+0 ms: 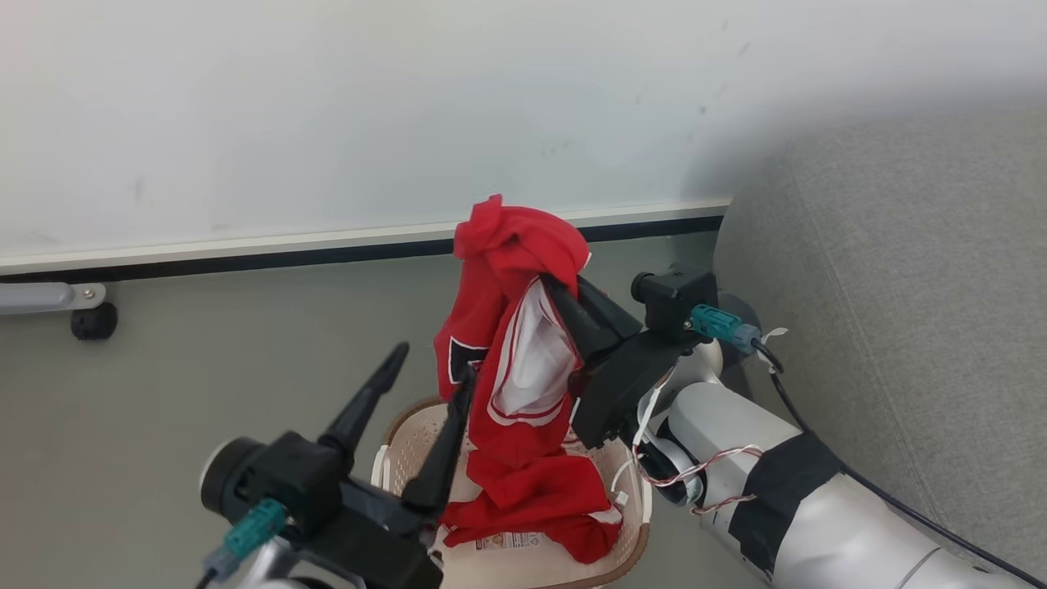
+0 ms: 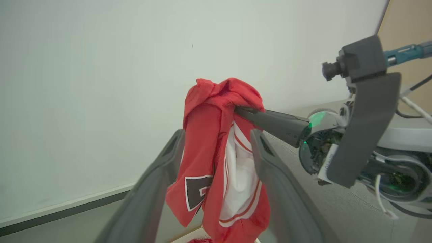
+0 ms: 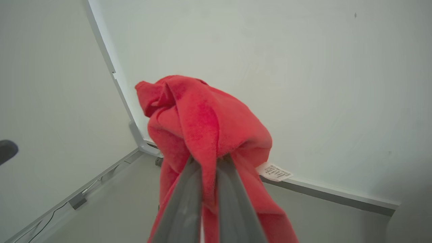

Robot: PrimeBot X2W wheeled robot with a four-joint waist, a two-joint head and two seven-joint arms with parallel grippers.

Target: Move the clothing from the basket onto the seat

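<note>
Right arm, 4 o'clock in head view: glossy white-silver cylindrical forearm (image 1: pixel 867 544), black tape band (image 1: pixel 789 491), twisted red-white wires (image 1: pixel 720 468). The black box-shaped wrist camera (image 1: pixel 675 296) carries a teal plug (image 1: pixel 710 321). Left gripper (image 1: pixel 434 360), 7 o'clock: two long dark tapered fingers (image 1: pixel 360 409).

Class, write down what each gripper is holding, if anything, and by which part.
Right gripper: shut on the red numbered garment, pinching bunched fabric at its top. Left gripper: jaws open, holding nothing.

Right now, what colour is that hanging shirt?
The shirt is red, white-trimmed; left wrist view best.
</note>
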